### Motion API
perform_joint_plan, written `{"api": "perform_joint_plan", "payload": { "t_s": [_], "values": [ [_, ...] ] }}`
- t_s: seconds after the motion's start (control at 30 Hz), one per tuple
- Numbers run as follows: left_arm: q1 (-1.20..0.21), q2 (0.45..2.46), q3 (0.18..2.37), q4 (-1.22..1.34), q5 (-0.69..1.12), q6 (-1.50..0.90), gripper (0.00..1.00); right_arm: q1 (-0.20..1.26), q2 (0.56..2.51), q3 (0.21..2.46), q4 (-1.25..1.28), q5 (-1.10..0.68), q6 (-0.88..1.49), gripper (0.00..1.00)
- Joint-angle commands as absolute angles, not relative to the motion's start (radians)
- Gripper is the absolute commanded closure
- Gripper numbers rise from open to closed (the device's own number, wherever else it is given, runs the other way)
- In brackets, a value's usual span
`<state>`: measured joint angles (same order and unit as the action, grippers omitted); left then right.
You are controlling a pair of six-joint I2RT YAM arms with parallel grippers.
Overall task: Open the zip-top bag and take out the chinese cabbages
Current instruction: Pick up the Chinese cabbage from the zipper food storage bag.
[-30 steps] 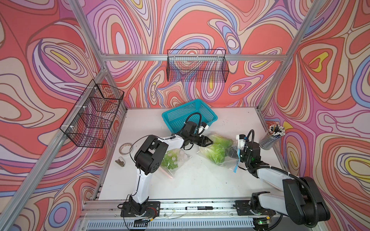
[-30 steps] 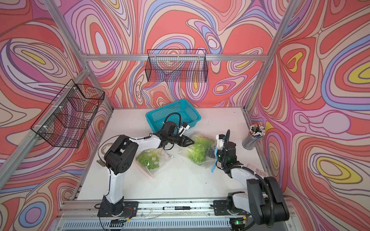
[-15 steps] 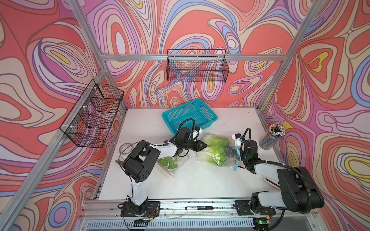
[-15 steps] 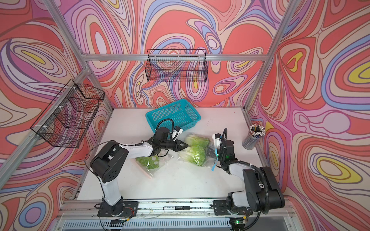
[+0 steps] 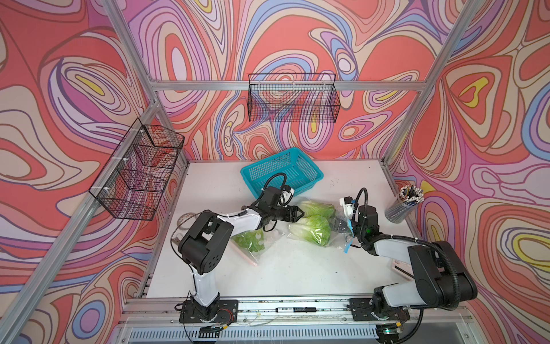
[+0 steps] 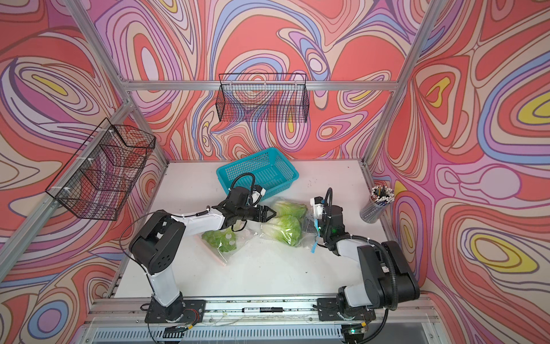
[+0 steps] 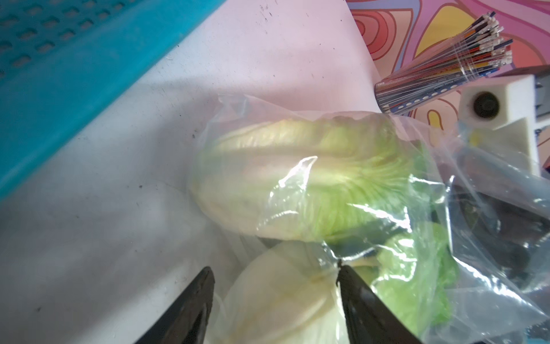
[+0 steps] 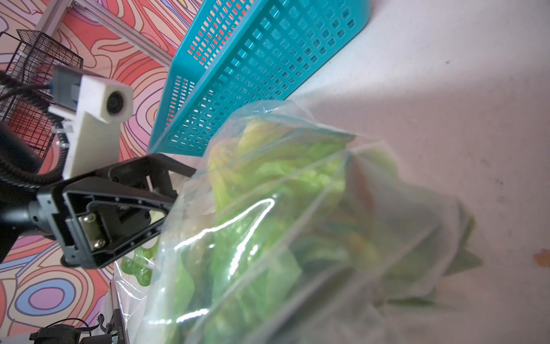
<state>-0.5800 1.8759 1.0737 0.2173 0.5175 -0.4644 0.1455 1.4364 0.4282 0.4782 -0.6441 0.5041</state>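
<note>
Left wrist view has the left gripper (image 7: 273, 268) with its jaws well apart, straddling the white base of the nearer of two chinese cabbages (image 7: 297, 184) through the film and clamped on nothing. Both heads lie inside the zip-top bag (image 5: 336, 236), on the table just in front of the teal basket (image 5: 282, 169). Loose green leaves sit in a second clear bag (image 5: 268, 238), farther from the basket. I judge these light and soft: the leaves would bruise or tear and the film is slick, so the firm white base is the place to grip. In both top views the left arm is stretched low and nearly level past the basket's front. The right gripper (image 5: 340, 227), at the bag's end farthest from the basket, is closed and seems to pinch the film by the blue zip strip, its wrist angled down
</note>
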Motion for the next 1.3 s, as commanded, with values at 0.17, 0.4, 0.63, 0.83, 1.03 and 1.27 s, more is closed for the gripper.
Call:
{"api": "perform_joint_plan", "payload": {
  "t_s": [0.17,0.4,0.63,0.83,1.03,1.27],
  "values": [
    [-0.564,1.975,1.140,0.244,0.665,-0.487,0.32,0.151,1.443,0.445,0.471,-0.649,0.486,1.00],
    [-0.561,2.007,1.107,0.325,0.702,-0.544,0.48,0.151,1.449,0.454,0.483,-0.650,0.500,1.00],
    [-0.560,1.993,1.087,0.367,0.706,-0.567,0.80,0.151,1.439,0.440,0.528,-0.643,0.539,1.00],
    [-0.555,1.959,1.058,0.389,0.680,-0.575,1.00,0.151,1.393,0.442,0.474,-0.631,0.522,1.00],
    [-0.543,1.902,1.031,0.329,0.616,-0.538,1.00,0.152,1.349,0.451,0.362,-0.586,0.490,1.00],
    [-0.541,1.828,1.022,0.185,0.496,-0.463,1.00,0.151,1.289,0.469,0.269,-0.551,0.487,1.00]
  ]
}}
